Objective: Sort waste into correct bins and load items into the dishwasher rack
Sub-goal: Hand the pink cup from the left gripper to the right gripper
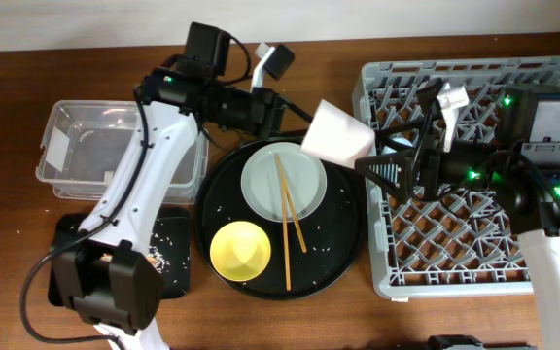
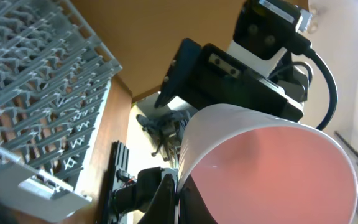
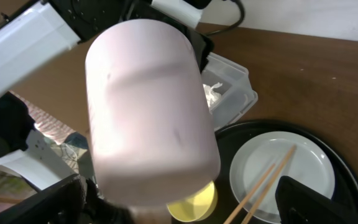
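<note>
1 pink cup (image 1: 338, 133) hangs tilted in the air at the upper middle of the frame, between the round black tray (image 1: 343, 248) and the grey rack (image 1: 455, 285). The left claw (image 1: 302, 121) is clamped tight on it. The right claw (image 1: 385, 161) stands spread wide just right of the cup, gripping nothing. Lower down, on the tray, sit a pale plate (image 1: 304, 180) with 2 chopsticks (image 1: 296, 219) across it and a yellow bowl (image 1: 240, 250) at its lower left.

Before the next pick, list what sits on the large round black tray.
A pale plate with two chopsticks lying across it, a yellow bowl, and scattered white crumbs. The held pink cup covers the tray's upper-right rim, so that patch is unseen.
</note>
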`<act>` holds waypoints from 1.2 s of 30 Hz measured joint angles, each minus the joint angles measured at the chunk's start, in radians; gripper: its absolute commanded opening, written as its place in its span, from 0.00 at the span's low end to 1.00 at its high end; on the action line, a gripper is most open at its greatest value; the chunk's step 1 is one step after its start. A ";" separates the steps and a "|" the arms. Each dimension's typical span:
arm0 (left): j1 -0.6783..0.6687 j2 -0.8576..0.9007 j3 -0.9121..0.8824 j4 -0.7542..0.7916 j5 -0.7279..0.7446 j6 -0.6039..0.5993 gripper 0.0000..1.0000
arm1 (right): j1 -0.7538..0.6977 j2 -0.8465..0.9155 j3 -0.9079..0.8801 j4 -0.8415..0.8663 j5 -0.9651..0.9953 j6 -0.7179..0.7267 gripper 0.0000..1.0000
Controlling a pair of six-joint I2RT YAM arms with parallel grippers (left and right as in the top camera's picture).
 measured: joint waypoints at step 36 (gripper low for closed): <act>-0.049 0.000 0.000 0.006 0.018 0.009 0.00 | 0.000 0.000 0.000 0.005 -0.109 -0.004 0.62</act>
